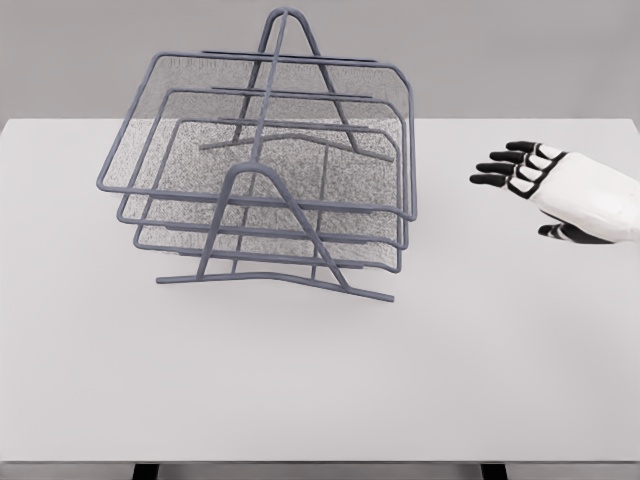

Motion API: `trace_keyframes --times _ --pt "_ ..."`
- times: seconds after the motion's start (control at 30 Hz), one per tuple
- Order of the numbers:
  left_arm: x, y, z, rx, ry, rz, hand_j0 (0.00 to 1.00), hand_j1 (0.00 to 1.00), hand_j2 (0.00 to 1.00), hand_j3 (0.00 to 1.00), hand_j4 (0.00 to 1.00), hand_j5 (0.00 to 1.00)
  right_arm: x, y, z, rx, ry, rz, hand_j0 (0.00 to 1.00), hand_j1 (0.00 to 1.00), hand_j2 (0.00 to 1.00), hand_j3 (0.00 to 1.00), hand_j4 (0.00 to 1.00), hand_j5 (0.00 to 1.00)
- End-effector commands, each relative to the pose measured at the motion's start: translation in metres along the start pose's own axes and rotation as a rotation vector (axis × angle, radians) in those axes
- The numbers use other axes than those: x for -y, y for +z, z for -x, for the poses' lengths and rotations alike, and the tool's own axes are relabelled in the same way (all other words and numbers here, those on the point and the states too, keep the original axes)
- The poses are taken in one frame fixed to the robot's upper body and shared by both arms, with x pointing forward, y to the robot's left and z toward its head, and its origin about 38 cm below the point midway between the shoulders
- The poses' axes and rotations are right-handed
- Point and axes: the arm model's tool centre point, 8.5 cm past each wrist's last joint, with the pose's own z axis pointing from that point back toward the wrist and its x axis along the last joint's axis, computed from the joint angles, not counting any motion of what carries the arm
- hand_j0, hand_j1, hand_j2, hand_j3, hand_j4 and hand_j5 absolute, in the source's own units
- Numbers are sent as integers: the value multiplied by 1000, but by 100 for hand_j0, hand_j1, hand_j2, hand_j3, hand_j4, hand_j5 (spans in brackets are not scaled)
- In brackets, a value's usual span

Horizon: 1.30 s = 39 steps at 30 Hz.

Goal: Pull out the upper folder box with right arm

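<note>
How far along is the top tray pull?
Nothing looks done: the upper tray sits stacked in the rack above the two lower trays. In hand: the right hand hovers open to the rack's right, apart from it, holding nothing. Left: reach, grip the upper tray's rim, pull it out.

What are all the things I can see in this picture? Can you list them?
Tray rack: one, blue-grey wire and mesh, standing on the left half of the table, apart from the hand.
Trays in the rack: three, blue-grey mesh, stacked one above another; the upper tray is the biggest in view.
Frame legs: two A-shaped wire frames, blue-grey, one at the near side and one at the far side of the rack.
Table: one, white, filling most of the picture.
Wall behind: grey, along the top.
Right hand: one, white with black fingers, at the right edge, fingers spread, holding nothing.
Left hand: not in view.
</note>
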Motion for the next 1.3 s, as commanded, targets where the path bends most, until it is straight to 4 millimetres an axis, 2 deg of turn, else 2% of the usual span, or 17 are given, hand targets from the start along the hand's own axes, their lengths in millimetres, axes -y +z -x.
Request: trace_keyframes --times 0.0,0.1,0.17,0.2,0.27,0.33,0.37,0.43,0.5,0.57,0.67,0.83,0.93,1.03,1.1,1.13,1.27 --pt "0 0 0 0 1 0 100 100 100 100 100 100 1 -2 -4 11 2 3 100 100 100 100 100 100" --pt "0 0 -1 2 1 -1 100 100 100 100 100 100 3 -12 -2 8 2 38 100 100 100 100 100 100" --pt "0 0 -1 2 1 -1 100 100 100 100 100 100 7 -34 -3 47 3 48 100 100 100 100 100 100" --pt "0 0 -1 2 1 -1 100 100 100 100 100 100 3 -44 0 59 -8 34 100 100 100 100 100 100" --pt "0 0 -1 2 1 -1 100 100 100 100 100 100 0 -47 4 54 -17 19 100 100 100 100 100 100" --pt "0 0 -1 2 1 -1 100 100 100 100 100 100 -13 -59 -5 76 -41 -53 100 100 100 100 100 100" --pt "0 0 -1 2 2 -1 100 100 100 100 100 100 -10 -63 5 61 -50 -43 100 100 100 100 100 100" --pt "0 0 0 0 1 0 100 100 100 100 100 100 -9 -77 3 102 -81 -51 100 100 100 100 100 100" --pt "0 0 -1 2 1 -1 100 100 100 100 100 100 7 -81 8 110 -69 -28 100 100 100 100 100 100" --pt "0 0 -1 2 1 -1 100 100 100 100 100 100 4 -94 3 145 -69 -60 100 100 100 100 100 100" --pt "0 0 -1 2 1 -1 100 100 100 100 100 100 9 -99 4 150 -58 -57 100 100 100 100 100 100" --pt "0 0 -1 2 1 -1 100 100 100 100 100 100 4 -114 -4 178 -77 -49 100 100 100 100 100 100" --pt "0 0 -1 2 1 -1 100 100 100 100 100 100 13 -117 3 168 -59 -47 100 100 100 100 100 100" --pt "0 0 -1 2 1 -1 100 100 100 100 100 100 10 -126 1 177 -68 -45 100 100 100 100 100 100" --pt "0 0 -1 2 1 -1 100 100 100 100 100 100 6 -127 -1 181 -70 -56 100 100 100 100 100 100" --pt "0 0 -1 2 2 -1 100 100 100 100 100 100 -5 -127 0 175 -80 -86 100 100 100 100 100 100" --pt "0 0 -1 2 1 -1 100 100 100 100 100 100 -11 -129 -2 180 -78 -106 100 100 100 100 100 100"
